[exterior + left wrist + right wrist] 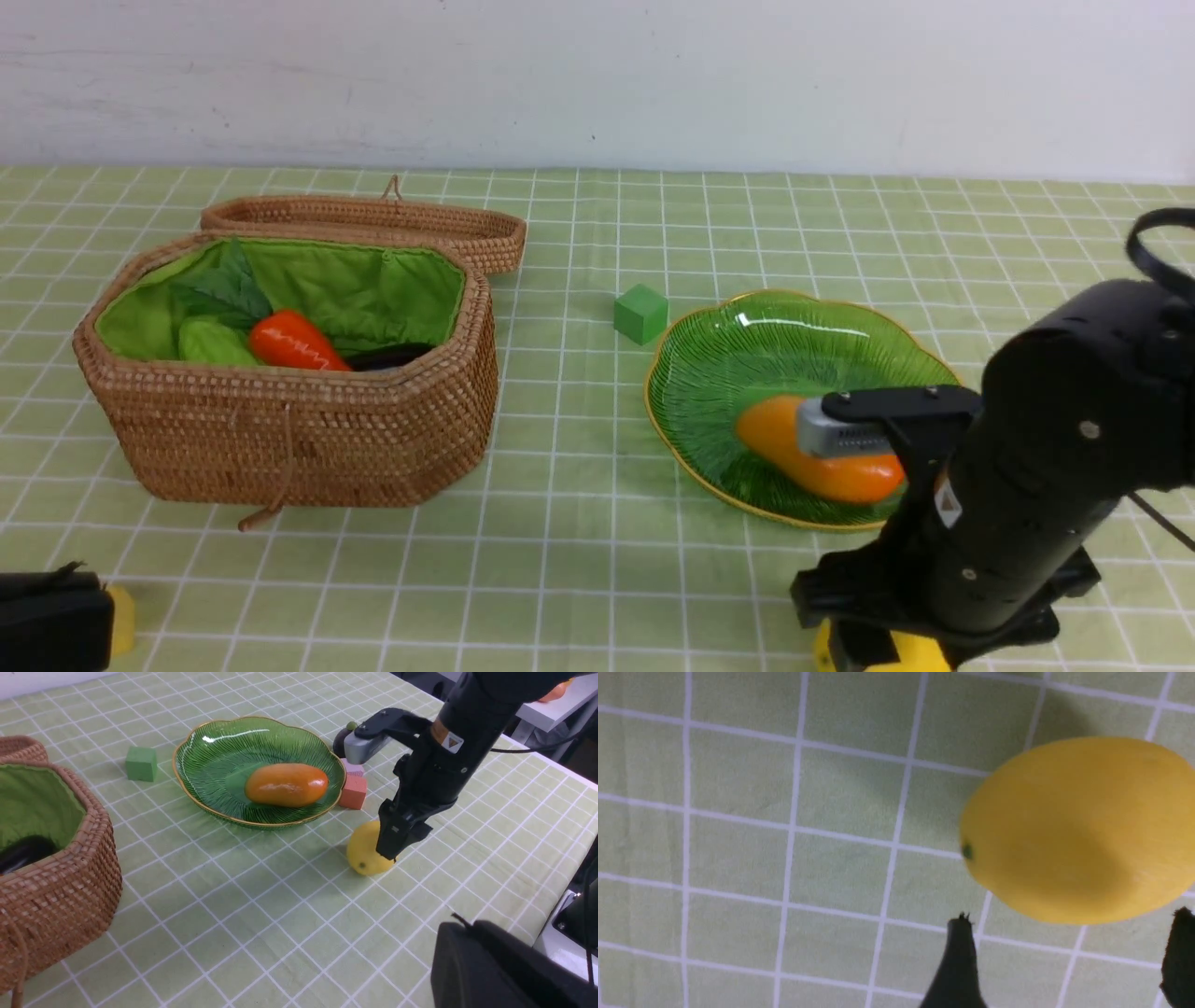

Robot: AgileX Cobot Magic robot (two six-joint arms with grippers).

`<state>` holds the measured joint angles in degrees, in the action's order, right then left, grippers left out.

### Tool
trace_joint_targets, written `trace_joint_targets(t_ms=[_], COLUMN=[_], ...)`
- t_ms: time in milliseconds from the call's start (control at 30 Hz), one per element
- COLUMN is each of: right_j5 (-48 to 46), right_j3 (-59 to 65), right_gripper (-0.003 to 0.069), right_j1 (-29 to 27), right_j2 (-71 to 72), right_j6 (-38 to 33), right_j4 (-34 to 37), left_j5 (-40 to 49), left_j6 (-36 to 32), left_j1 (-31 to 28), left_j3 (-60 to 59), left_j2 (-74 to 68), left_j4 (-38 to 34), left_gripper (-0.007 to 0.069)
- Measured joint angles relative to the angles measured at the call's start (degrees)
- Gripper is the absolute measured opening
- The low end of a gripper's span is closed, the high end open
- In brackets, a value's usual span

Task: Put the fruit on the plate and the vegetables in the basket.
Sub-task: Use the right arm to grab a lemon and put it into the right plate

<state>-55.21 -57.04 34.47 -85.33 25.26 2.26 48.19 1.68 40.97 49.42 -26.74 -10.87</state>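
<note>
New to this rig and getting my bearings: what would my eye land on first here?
The glossy orange mango lying in the green plate, right of centre. To the left, the open wicker basket with bright green lining shows a red carrot. Nearest, the right pincer hangs open over a yellow lemon.

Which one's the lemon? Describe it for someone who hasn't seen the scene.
Find the green plate holding the mango. Off its rim, nearer the robot, sits the lemon. It's the only yellow ball; the nearby cubes are pinkish blocks.
</note>
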Motion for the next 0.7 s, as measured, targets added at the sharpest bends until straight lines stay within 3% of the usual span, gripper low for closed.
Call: trace_joint_targets(t_ms=[100,200,367,467,567,700], right_j5=[-0.26,-0.2,-1.13,-2.8,-3.03,-2.97], right_j3=[0.0,0.0,0.59,0.76,0.76,0.76], right_gripper=[0.0539,0.0539,0.0554,0.0576,0.0595,0.0601], right_j1=[0.0,0.0,0.0,0.0,0.0,0.05], right_j2=[1.86,2.47,2.46,2.46,2.46,2.2], right_j6=[-0.86,-6.02,-28.32,-33.28,-29.0,-1.87], right_j4=[-2.26,-4.91,-7.21,-4.01,0.31,0.45], left_j5=[0.0,0.0,0.0,0.0,0.26,0.81], left_j6=[0.0,0.0,0.0,0.0,-0.06,-0.06], left_j1=[0.0,0.0,0.0,0.0,0.0,0.0], left_j3=[0.0,0.0,0.0,0.0,0.0,0.0], left_j2=[0.0,0.0,0.0,0.0,0.0,0.0], left_j4=[0.0,0.0,0.0,0.0,0.0,0.0], left_gripper=[0.0,-0.0001,0.0001,0.0002,0.0003,0.0004])
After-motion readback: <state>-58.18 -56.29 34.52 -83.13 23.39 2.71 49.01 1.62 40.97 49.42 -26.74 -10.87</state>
